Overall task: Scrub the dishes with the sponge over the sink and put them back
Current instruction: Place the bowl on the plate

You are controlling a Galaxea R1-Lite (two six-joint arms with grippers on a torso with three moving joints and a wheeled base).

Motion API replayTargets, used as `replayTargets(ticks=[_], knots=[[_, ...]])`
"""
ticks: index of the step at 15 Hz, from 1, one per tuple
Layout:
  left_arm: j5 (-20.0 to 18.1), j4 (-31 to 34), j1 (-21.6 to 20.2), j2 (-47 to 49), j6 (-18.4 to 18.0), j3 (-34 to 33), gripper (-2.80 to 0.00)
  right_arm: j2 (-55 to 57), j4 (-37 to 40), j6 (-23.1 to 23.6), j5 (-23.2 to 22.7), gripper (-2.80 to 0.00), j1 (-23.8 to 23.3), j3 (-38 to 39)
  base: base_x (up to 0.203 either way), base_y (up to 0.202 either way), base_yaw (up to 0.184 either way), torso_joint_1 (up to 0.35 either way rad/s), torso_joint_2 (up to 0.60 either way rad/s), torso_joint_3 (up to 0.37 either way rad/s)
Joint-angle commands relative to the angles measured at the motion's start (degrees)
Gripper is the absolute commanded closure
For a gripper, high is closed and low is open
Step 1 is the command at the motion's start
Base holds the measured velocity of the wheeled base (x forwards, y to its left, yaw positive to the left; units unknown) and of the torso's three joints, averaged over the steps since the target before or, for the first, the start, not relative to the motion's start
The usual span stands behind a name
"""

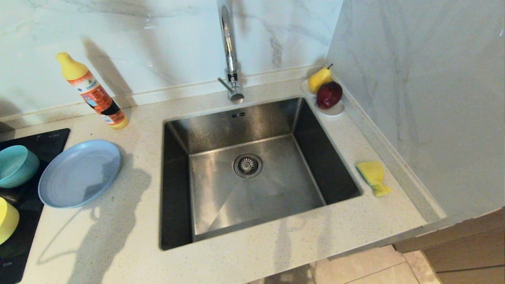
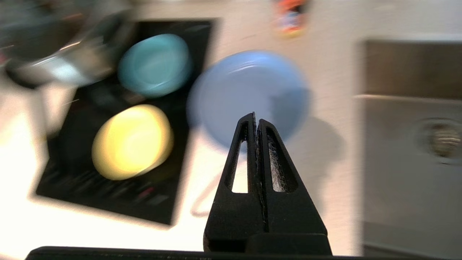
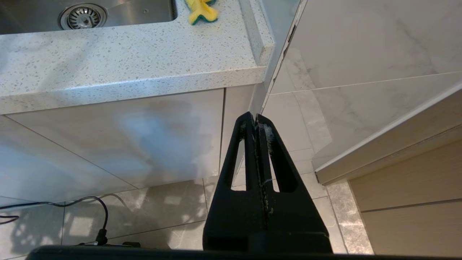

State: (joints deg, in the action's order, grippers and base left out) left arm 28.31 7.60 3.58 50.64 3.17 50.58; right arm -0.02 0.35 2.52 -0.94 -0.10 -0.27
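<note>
Head view: teal bowl (image 1: 15, 165) and yellow-green bowl (image 1: 7, 221), both at 9 o'clock, cut by the frame edge; tap (image 1: 229, 47) cropped at 12 o'clock. Left wrist view: plate (image 2: 249, 94) and bottle (image 2: 290, 18) blurred.

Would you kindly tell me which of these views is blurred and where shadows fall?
Left wrist view: smeared throughout, only the shut left gripper crisp over the grey-blue round plate. Head view: sharp, an arm-shaped shadow on the speckled countertop. Right wrist view: sharp.

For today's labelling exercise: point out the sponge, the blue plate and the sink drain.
sponge (image 1: 373, 177): head view, middle of its yellow face.
blue plate (image 1: 80, 173): head view, centre of its flat base.
sink drain (image 1: 247, 165): head view, middle of the strainer.
</note>
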Motion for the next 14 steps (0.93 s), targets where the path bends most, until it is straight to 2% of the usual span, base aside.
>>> replayTargets(ticks=[1,3,6,10,12,14], knots=[[3.9,-0.6,-0.1,-5.2,0.1,-6.6,0.00,0.0,0.0,0.0,0.0,0.00,0.0,0.0,0.000,0.000,0.000,0.000,0.00,0.000],[4.6,-0.9,-0.1,-2.4,1.4,-8.4,0.00,0.1,0.0,0.0,0.0,0.00,0.0,0.0,0.000,0.000,0.000,0.000,0.00,0.000],[6.4,-1.3,-2.3,7.1,4.1,-6.7,0.00,0.0,0.0,0.0,0.0,0.00,0.0,0.0,0.000,0.000,0.000,0.000,0.00,0.000],[7.3,-1.0,-8.3,19.6,5.1,3.8,0.00,0.1,0.0,0.0,0.0,0.00,0.0,0.0,0.000,0.000,0.000,0.000,0.00,0.000],[5.6,-1.1,-13.9,25.2,5.3,7.8,0.00,0.0,0.0,0.0,0.0,0.00,0.0,0.0,0.000,0.000,0.000,0.000,0.00,0.000],[0.7,-0.7,-19.2,30.9,5.4,12.0,0.00,0.0,0.0,0.0,0.0,0.00,0.0,0.0,0.000,0.000,0.000,0.000,0.00,0.000]])
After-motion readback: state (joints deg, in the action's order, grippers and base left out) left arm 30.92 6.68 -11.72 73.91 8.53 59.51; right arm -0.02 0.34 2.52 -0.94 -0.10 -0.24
